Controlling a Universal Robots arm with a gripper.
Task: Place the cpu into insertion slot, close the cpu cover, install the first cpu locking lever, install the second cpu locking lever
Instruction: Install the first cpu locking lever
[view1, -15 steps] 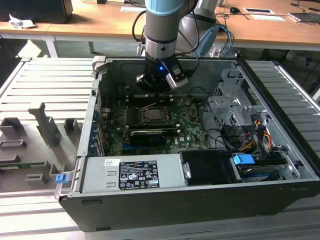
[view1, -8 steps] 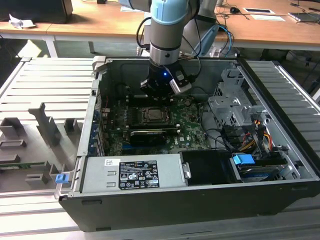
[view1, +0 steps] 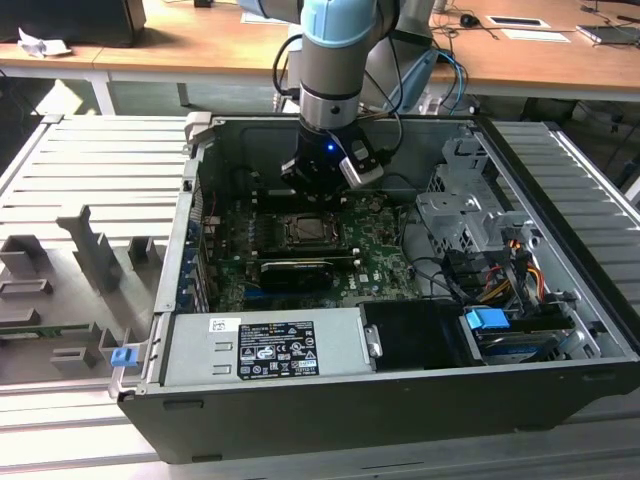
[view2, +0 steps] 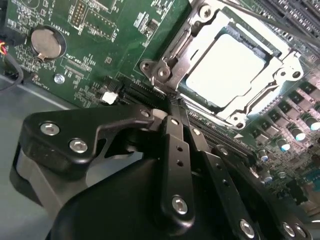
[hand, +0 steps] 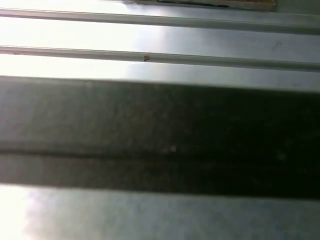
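The cpu (view2: 227, 67) is seated in the insertion slot (view2: 272, 50) under the lowered cpu cover (view2: 172, 60). The gripper (view2: 172, 107), fingers drawn together and empty, is positioned just beside the cover's corner.

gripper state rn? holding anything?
Gripper: shut, fingers together, holding nothing, tip right by the cpu cover, which lies closed over the cpu.
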